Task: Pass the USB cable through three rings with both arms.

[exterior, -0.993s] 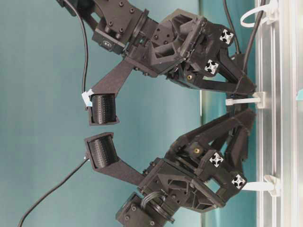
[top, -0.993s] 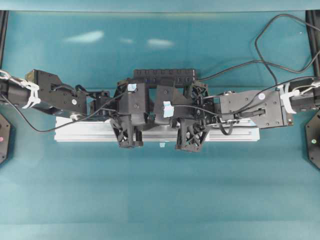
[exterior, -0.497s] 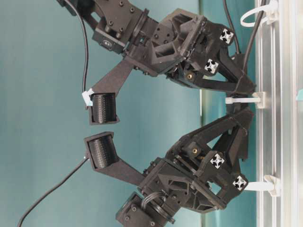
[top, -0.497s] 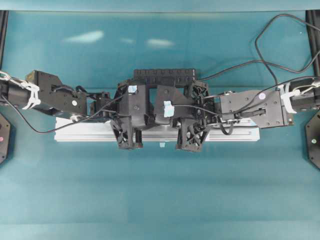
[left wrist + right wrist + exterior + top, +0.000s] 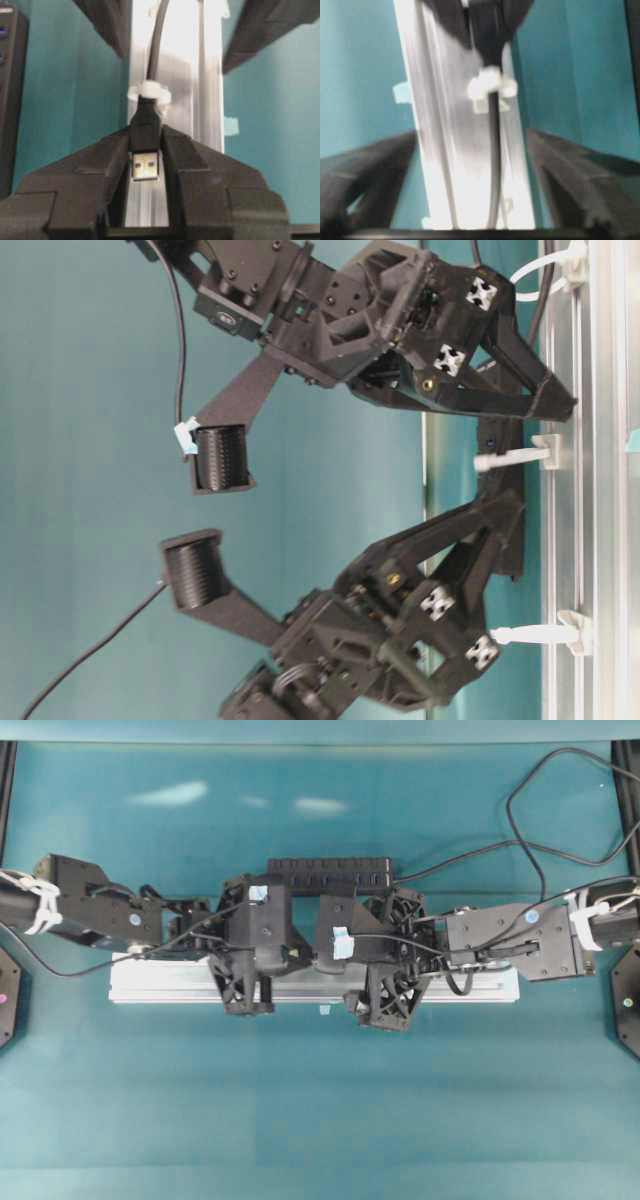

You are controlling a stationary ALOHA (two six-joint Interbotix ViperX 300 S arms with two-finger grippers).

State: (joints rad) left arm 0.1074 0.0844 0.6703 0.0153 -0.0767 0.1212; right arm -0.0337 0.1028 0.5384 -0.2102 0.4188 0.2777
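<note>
Teal tabletop [image 5: 320, 1120]; cable [image 5: 155, 45] runs lengthwise along the rail [image 5: 210, 75], plug through a ring [image 5: 148, 93], clamped in left tool [image 5: 146, 150]; right tool [image 5: 470, 150] spread apart.

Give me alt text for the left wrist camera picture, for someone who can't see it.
The left hand pinches the black plug of the USB cable, metal end toward the camera, just after it has come through a white ring on the silver rail. The cord runs on up along the rail, over a teal table.
</note>
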